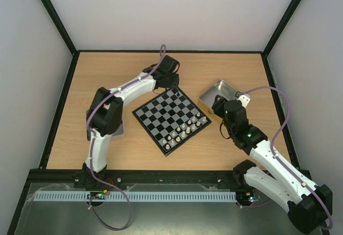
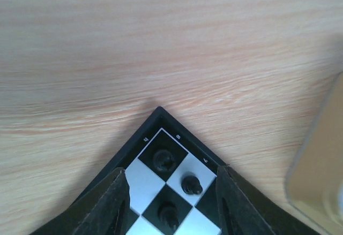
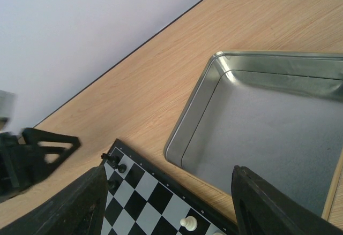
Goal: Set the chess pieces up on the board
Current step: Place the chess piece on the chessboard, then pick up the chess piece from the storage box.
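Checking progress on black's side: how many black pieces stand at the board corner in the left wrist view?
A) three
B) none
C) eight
A: three black pieces stand on the corner squares of the board.

One small square black-and-grey checked chessboard (image 1: pixel 161 114) is counted. At its far corner three tiny black chessmen (image 2: pixel 163 161) are seen; along its right edge perhaps a dozen white chessmen (image 1: pixel 185 129). Beside it, one open silvery metal tin (image 3: pixel 268 128).
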Action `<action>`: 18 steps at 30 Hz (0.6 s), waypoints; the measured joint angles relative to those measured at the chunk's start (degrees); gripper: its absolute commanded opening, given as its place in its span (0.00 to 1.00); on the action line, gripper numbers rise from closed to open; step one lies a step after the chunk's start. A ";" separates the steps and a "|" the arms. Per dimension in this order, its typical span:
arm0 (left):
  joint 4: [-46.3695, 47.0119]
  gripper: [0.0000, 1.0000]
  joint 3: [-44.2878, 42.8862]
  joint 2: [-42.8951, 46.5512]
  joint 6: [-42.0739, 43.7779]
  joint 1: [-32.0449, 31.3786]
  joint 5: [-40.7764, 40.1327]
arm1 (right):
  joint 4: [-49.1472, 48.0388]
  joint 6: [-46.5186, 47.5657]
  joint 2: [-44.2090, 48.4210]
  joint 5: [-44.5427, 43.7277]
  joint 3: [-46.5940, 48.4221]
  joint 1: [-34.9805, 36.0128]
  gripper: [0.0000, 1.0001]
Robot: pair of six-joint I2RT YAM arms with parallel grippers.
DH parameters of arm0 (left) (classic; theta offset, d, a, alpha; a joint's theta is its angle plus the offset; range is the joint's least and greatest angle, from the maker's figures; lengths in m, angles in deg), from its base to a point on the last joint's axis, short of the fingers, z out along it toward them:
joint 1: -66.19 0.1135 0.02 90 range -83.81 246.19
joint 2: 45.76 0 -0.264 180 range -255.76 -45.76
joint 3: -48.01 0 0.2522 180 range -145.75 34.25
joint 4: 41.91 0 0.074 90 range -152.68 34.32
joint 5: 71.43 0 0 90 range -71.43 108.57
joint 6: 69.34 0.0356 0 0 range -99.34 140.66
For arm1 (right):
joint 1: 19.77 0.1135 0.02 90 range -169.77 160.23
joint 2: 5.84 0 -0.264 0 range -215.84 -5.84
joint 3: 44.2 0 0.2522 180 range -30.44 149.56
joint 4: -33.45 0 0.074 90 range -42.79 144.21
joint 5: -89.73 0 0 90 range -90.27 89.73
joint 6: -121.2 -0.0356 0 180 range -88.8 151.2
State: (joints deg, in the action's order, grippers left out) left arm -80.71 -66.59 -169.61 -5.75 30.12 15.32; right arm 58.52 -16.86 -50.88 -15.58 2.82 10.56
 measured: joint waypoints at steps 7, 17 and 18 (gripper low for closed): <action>1.51 0.51 13.90 19.08 -3.67 1.42 -2.32 | -0.04 0.04 0.00 0.00 -0.04 0.00 0.72; 0.52 0.56 42.71 43.80 -8.74 10.03 -5.84 | -0.70 1.55 0.24 -0.50 -0.22 0.00 0.98; 0.17 0.56 45.33 46.16 -9.18 11.26 -5.86 | -0.87 1.62 0.44 -0.63 -0.31 0.00 0.98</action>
State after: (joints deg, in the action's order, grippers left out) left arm -80.54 -21.25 -123.45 -14.93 41.37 9.47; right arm 57.65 -15.24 -50.44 -16.21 2.51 10.56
